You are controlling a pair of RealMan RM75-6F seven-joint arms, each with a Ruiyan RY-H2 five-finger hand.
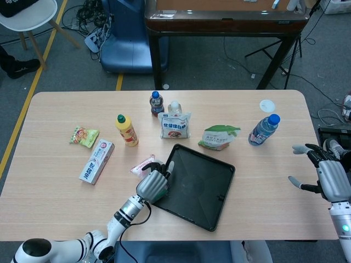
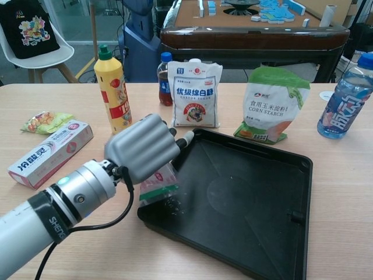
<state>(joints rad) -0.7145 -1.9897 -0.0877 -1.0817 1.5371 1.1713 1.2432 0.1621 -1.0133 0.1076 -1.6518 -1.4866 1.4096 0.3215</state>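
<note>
1. Left hand (image 2: pixel 143 154) — lies over a small pink-and-green packet (image 2: pixel 156 185) at the near-left edge of the black tray (image 2: pixel 262 198); its fingers are curled down around the packet, holding it above the tray rim. In the head view the same hand (image 1: pixel 153 183) covers most of the packet (image 1: pixel 140 166).
2. Packet — held in the left hand over the tray's left rim, under the palm.
3. Right hand (image 1: pixel 328 176) — off the table's right edge, fingers spread apart, holding nothing.
4. Behind the tray, left to right: yellow bottle (image 2: pixel 113 91), dark bottle (image 2: pixel 165 80), white bag (image 2: pixel 197 96), starch bag (image 2: pixel 273 105), water bottle (image 2: pixel 348 97).
5. Far left: a box (image 2: pixel 48 151) and a snack bag (image 2: pixel 45 121), well apart from the left hand.
</note>
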